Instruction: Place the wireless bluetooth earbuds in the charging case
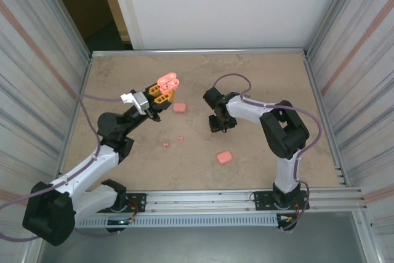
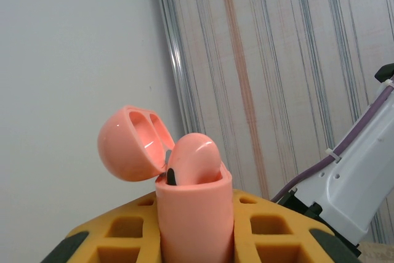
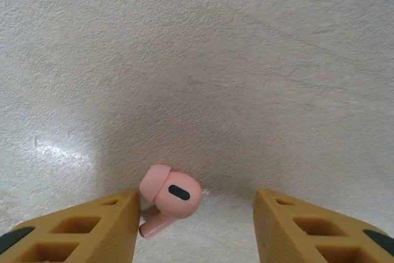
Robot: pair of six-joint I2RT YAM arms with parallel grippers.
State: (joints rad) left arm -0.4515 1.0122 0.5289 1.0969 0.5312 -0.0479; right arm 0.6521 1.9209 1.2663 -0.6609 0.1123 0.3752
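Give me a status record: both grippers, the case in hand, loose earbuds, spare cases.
left gripper: shut on open charging case, raised off table, lid hinged back
case contents: seated earbud in one slot
right gripper: open, low over table, target earbud lying between its fingers, not gripped
loose earbuds: at least two, on table near left arm
closed cases: two on table, second at

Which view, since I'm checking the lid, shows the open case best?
Left wrist: the case is held close up in the left gripper, lid open. The top view shows it small, from above.
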